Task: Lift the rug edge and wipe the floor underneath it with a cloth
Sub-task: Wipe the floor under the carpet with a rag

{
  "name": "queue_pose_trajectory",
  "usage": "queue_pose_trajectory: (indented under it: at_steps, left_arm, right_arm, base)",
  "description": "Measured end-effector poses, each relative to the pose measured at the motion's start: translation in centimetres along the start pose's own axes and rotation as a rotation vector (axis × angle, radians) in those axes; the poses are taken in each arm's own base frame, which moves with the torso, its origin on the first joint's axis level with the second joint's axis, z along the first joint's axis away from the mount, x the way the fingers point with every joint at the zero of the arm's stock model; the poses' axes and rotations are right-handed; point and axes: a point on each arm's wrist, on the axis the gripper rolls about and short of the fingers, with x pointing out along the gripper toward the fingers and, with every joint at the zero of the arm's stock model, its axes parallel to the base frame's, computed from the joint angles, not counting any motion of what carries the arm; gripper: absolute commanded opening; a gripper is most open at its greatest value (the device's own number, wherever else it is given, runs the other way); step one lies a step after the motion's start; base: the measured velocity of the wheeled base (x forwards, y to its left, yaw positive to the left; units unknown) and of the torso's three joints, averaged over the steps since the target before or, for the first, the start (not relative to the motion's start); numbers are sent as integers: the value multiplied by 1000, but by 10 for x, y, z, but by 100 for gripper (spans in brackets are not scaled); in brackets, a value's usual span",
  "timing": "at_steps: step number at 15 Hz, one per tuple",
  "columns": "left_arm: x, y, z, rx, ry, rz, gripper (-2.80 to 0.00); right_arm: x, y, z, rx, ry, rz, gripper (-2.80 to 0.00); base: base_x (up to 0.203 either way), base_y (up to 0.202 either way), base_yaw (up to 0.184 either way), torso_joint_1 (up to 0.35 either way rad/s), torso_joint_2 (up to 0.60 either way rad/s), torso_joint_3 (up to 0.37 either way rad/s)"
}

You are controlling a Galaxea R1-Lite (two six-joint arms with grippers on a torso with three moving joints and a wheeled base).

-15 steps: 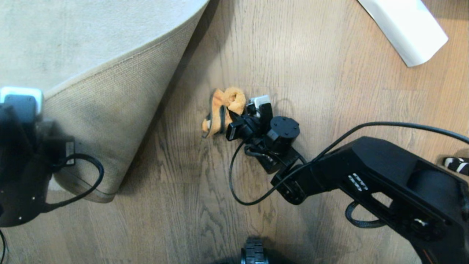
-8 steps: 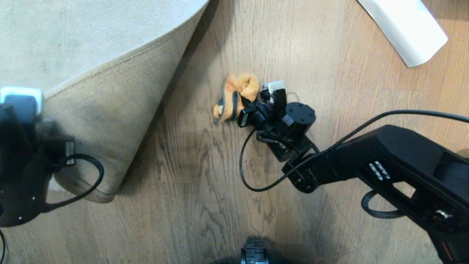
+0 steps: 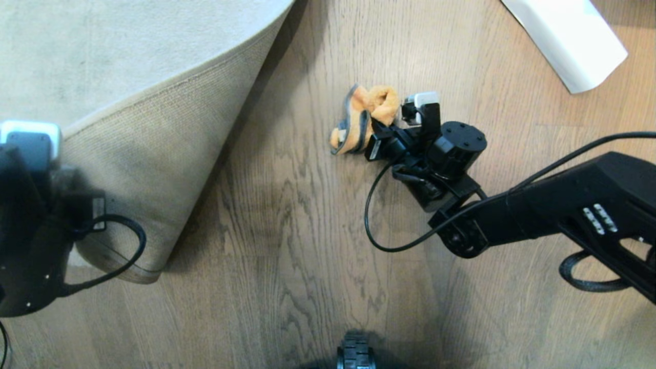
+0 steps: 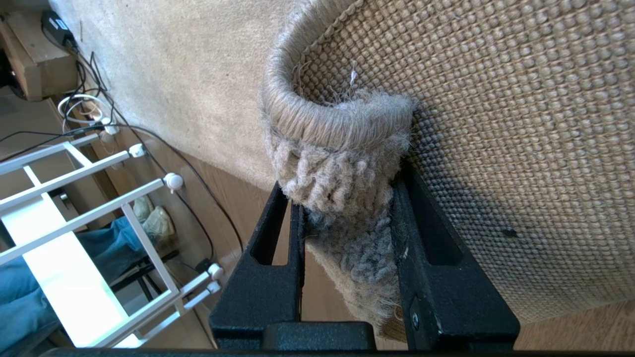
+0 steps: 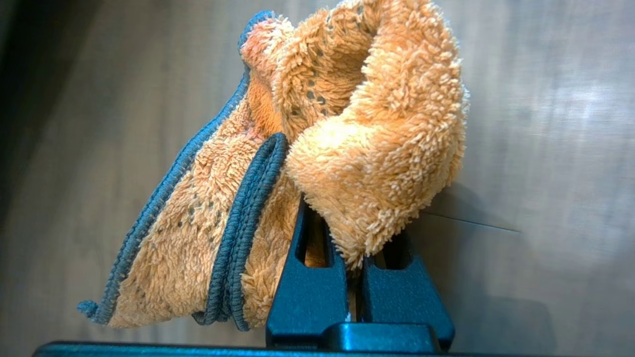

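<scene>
Cloth (image 3: 366, 119) is pinched between the nearly closed fingers of the right gripper (image 5: 354, 267) and pressed to the floor (image 3: 287, 246), right of the folded-back rug. The rug edge (image 4: 342, 148) is clamped in the left gripper (image 4: 347, 238) — tan backing turned up — at the head view's left.

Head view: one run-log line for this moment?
left tool: shut on pale grey rug edge, lifted | right tool: shut on orange fuzzy cloth | cloth on brown wood-grain floor
</scene>
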Motion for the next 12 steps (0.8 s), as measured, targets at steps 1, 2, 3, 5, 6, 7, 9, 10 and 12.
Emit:
queue_pose_trajectory:
  at_steps: [1,2,3,5,6,7,9,10,12]
  left_arm:
    - [0,0,0,0,0,0,-280]
    - [0,0,0,-1,0,0,-280]
    - [0,0,0,-1,-1,0,-280]
    - [0,0,-1,0,0,0,-280]
    - [0,0,-1,1,0,-2,-280]
    - [0,0,-1,1,1,-2,-280]
    - [-1,0,-1,2,1,-2,-280]
    - [-1,0,-2,3,1,-3,-280]
    - [-1,0,-2,4,2,-4,-280]
  right_arm:
    - [-4,-4,4,-12,7,-7,-280]
    - [-8,-9,7,-20,14,-16,-280]
    - [-12,-15,10,-29,23,-25,-280]
    - [-21,-28,16,-54,40,-49,-280]
    - [-25,-35,19,-65,47,-64,-280]
    - [-29,-43,22,-75,53,-80,-280]
    - [-37,-60,28,-100,62,-118,-280]
    - [-41,-70,30,-112,67,-141,-280]
    - [-49,-89,36,-131,76,-188,-280]
  base:
    - [0,0,0,0,0,0]
    - [0,0,0,0,0,0]
    - [0,0,0,0,0,0]
    - [0,0,0,0,0,0]
    - [0,0,0,0,0,0]
    - [0,0,0,0,0,0]
    - [0,0,0,0,0,0]
    - [0,0,0,0,0,0]
    - [0,0,0,0,0,0]
